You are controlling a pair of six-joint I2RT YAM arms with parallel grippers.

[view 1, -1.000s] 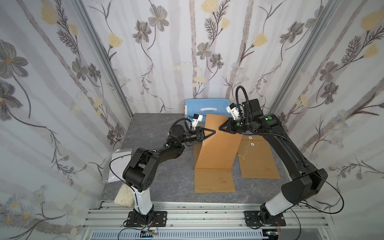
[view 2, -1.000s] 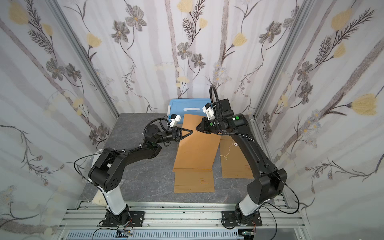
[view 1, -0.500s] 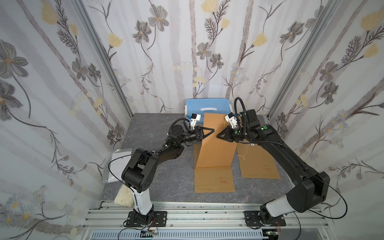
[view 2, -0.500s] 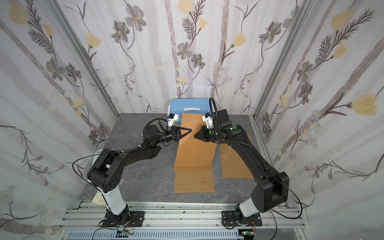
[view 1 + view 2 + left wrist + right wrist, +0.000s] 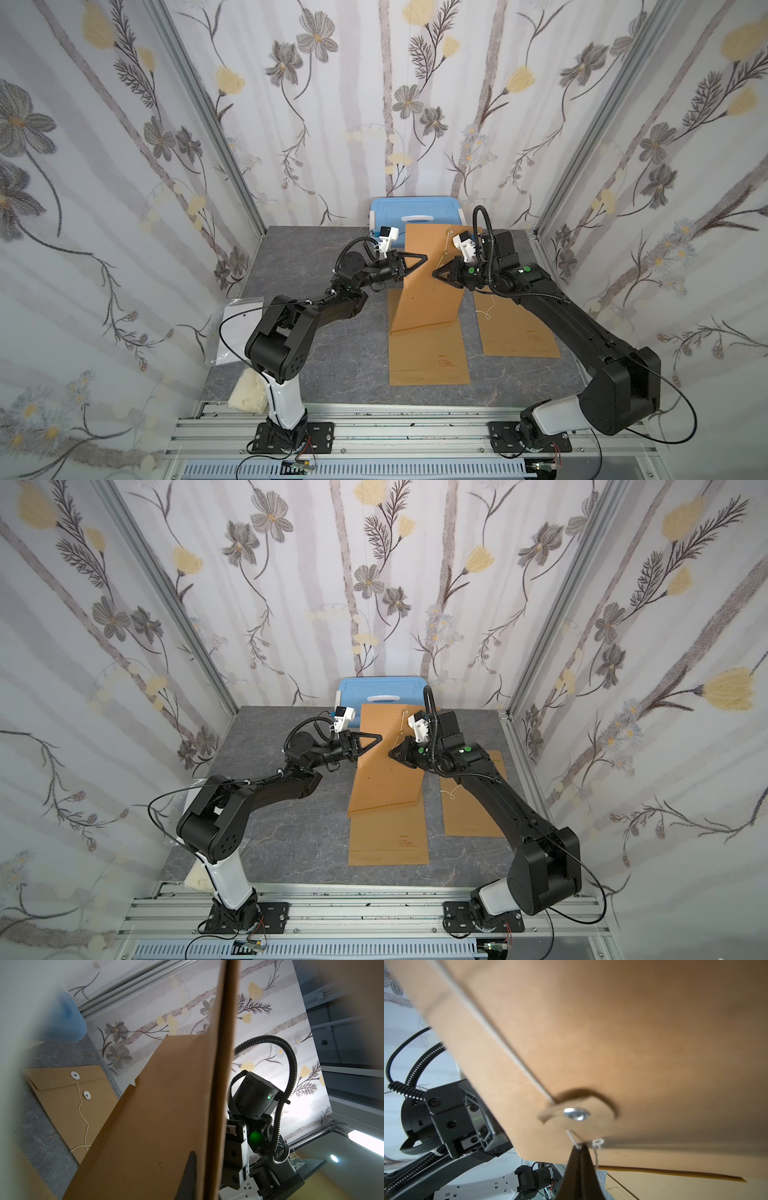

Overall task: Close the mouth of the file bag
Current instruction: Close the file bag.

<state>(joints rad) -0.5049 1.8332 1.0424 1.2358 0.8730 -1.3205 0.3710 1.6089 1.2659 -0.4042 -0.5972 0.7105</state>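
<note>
— What lay around the file bag (image 5: 428,291)?

— A second file bag (image 5: 515,328) lay flat toward the tabletop's (image 5: 324,361) right edge, and a blue box (image 5: 415,210) stood at the back edge.

— And the bag itself?

— It was mid-tabletop, its long axis running front to back and its whole length held tilted above a third bag. The left gripper (image 5: 422,259) was clamped on its left edge. The right gripper (image 5: 435,274) was pinched tight on the string (image 5: 576,1140) beside the flap's rivet.

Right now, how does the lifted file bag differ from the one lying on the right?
The lifted bag stands tilted, its lower edge over the middle bag; the right bag lies flat. The left gripper grips the lifted bag's edge and the right gripper its string; the right bag is untouched, with a loose string. Both are brown string-tie bags.
</note>
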